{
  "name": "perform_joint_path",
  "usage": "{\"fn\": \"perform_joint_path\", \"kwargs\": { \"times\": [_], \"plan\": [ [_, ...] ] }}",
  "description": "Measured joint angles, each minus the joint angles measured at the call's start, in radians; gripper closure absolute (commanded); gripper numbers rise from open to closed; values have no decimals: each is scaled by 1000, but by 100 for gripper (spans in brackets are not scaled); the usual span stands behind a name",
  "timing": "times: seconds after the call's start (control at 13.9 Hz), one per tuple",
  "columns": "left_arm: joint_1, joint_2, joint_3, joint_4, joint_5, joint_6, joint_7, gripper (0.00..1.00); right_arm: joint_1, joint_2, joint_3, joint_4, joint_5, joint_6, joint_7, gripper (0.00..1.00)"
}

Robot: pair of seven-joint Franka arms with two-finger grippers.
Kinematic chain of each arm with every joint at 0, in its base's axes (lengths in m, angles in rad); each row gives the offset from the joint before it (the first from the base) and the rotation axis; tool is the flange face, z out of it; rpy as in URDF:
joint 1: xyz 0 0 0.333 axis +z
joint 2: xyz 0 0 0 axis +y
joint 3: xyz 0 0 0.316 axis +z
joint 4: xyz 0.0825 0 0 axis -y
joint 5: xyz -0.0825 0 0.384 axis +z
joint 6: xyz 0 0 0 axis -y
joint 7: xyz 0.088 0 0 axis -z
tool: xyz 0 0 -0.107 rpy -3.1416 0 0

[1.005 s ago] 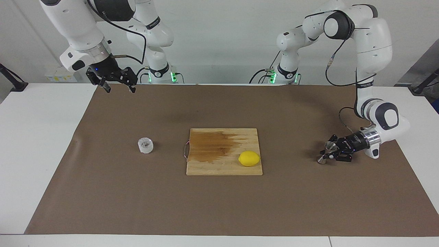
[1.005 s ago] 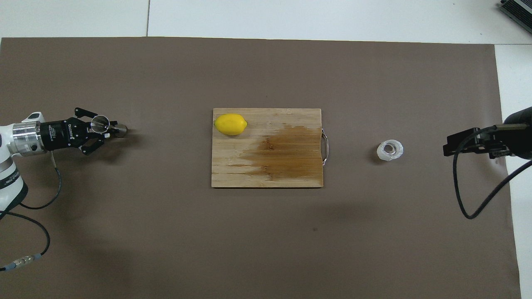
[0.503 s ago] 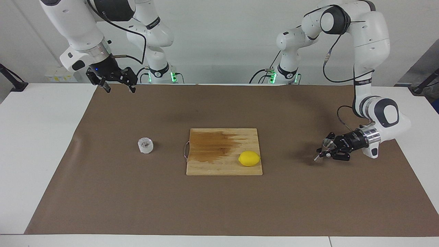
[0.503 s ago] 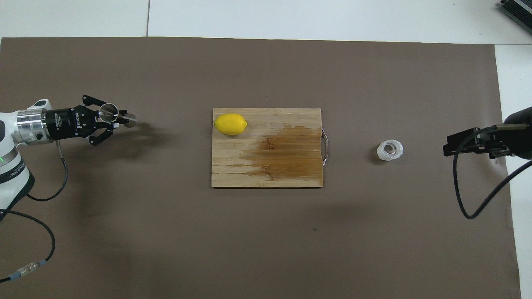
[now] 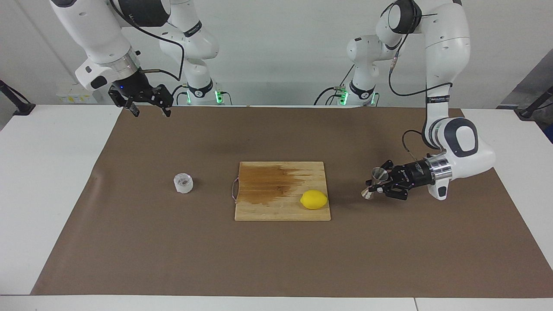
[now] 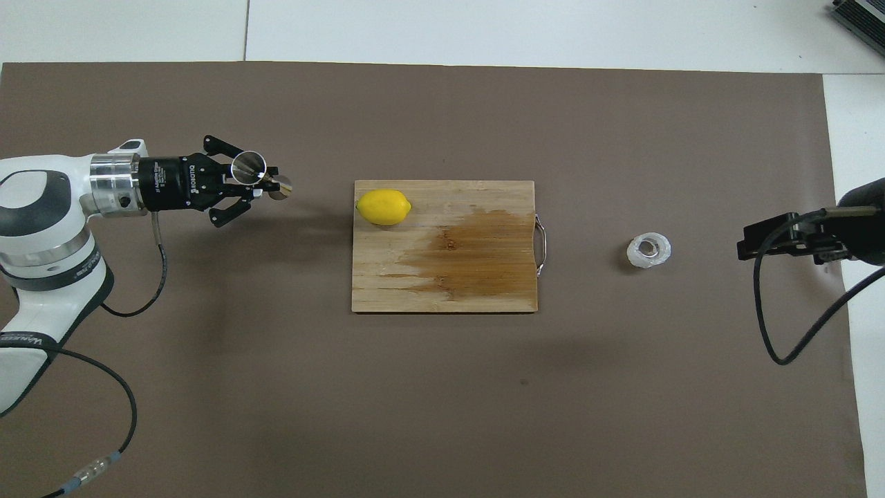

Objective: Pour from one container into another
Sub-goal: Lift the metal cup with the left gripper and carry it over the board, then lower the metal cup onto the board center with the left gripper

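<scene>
We see the left pincer (image 5: 375,187) clenched on the waist of a small steel jigger (image 5: 376,180), an hourglass of two shiny cones, carried tilted in the air over the brown paper at the left arm's end of the worktop (image 5: 52,181), near the cutting board (image 5: 283,207). In the overhead view its wider cone (image 6: 248,168) opens upward toward the camera, the smaller cone (image 6: 279,187) pointing toward the board.

The other vessel, a squat clear cup (image 5: 183,182) with ribbed, faceted walls, stands upright on the paper toward the right arm's end, well apart from the board's handle (image 5: 233,191). A yellow lemon (image 5: 314,199) lies on the board's corner nearest the jigger, beside a dark wet-looking stain (image 5: 270,181) spread across the wood.

The right pincer (image 5: 150,109) hangs high over the edge of the paper by its own base, its fingers spread and nothing between them; that arm waits.

Against the picture of a second ago, we find the jigger lifted off the paper, where its lower cone then rested, and carried with the left pincer a good way toward the board; the left arm's elbow has swung inward with it. The cup, the lemon, the board and the right pincer are where they were.
</scene>
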Motion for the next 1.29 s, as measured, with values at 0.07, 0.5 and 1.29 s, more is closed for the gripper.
{"fn": "perform_joint_path", "kwargs": {
  "times": [0.07,0.5,1.29],
  "plan": [
    [-31,0,0,0,-30,16,0,100,0,0,0,0,0,0,0,0],
    [-215,0,-1,7,-167,138,0,100,0,0,0,0,0,0,0,0],
    [-391,2,-49,2,-367,368,-1,100,0,0,0,0,0,0,0,0]
  ]
}}
